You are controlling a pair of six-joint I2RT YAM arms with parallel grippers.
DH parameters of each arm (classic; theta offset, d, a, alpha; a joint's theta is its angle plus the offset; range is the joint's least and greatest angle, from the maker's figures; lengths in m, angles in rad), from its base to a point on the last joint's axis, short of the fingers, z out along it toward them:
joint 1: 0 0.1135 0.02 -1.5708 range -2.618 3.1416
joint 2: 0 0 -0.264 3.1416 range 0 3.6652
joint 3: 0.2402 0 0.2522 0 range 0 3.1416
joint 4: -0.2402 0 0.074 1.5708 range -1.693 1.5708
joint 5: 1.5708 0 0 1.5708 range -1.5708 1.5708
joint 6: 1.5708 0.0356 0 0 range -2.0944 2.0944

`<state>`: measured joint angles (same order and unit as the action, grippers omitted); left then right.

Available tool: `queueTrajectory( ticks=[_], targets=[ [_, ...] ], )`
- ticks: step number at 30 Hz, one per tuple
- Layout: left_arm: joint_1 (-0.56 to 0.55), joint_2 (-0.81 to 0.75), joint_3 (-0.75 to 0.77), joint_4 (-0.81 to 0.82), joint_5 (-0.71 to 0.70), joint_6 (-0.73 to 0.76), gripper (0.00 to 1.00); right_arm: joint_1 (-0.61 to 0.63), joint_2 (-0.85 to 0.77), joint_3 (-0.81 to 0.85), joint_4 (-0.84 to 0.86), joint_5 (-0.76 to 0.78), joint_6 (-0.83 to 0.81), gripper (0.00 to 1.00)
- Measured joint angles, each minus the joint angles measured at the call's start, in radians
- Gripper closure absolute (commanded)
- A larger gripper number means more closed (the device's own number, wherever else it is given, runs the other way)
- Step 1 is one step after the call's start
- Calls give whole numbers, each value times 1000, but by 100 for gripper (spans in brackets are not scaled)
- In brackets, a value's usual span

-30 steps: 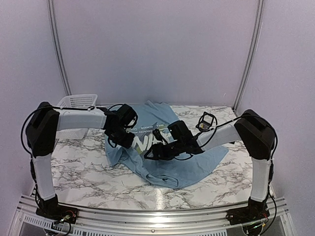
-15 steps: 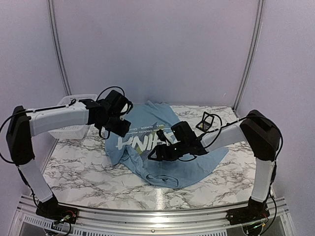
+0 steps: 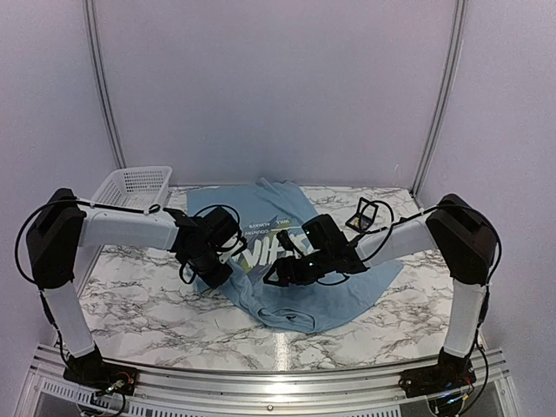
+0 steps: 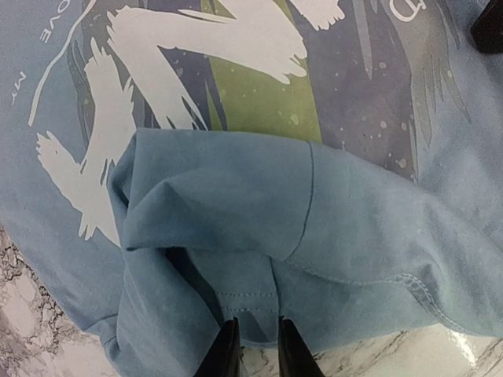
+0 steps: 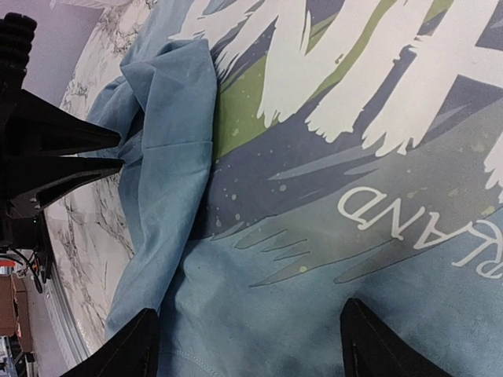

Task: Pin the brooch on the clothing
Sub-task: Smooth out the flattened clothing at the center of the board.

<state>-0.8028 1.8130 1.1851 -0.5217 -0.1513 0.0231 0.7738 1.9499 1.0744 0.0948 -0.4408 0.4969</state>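
Lower edge of the left wrist view: the left gripper (image 4: 255,345) has its jaws drawn almost together, with only a sliver between them. Its tips are set on the near hem of a folded-over flap (image 4: 220,196) of the T-shirt (image 4: 377,236). The right wrist view shows the same two fingers converging on that edge from the side, so the flap appears nipped (how firmly cannot be told). Outward from the tips, the flap runs crosswise to the fingers, its long axis following the shirt's left border. Beyond it lies the white lettering (image 4: 196,47) over a yellow-green stroke.

The right gripper (image 5: 247,334) has its jaws spread wide with nothing between them, and is poised over the printed chest just beside the flap.

The T-shirt lies spread on the marble table (image 3: 148,304) between the two arms, rumpled along its near hem. The brooch shows in no view (neither gripper carries it, and no disc is visible on the cloth). A small open black case (image 3: 365,214) stands by the shirt's far right corner, behind the right arm, its contents too small to read.

Judgement: the coming move turns on that unseen disc. If it sits by the case, the right arm is the nearer, and its free gripper would fetch it while the left holds the cloth.
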Motion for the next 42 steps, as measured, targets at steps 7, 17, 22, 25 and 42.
queueTrajectory(
  ticks=[7,17,22,25,42],
  targets=[
    [10,50,33,-4,4,13,76,0,0,0,0,2,-1,25],
    [19,73,33,-16,-10,14,100,0,0,0,-1,3,-13,25],
    [21,71,33,-23,-23,9,100,0,0,0,-2,6,-19,25],
    [21,41,21,-24,-27,4,100,0,0,0,-3,6,-23,25],
    [-158,-556,-255,-377,26,-539,100,0,-34,35,-182,54,-134,25]
  ],
)
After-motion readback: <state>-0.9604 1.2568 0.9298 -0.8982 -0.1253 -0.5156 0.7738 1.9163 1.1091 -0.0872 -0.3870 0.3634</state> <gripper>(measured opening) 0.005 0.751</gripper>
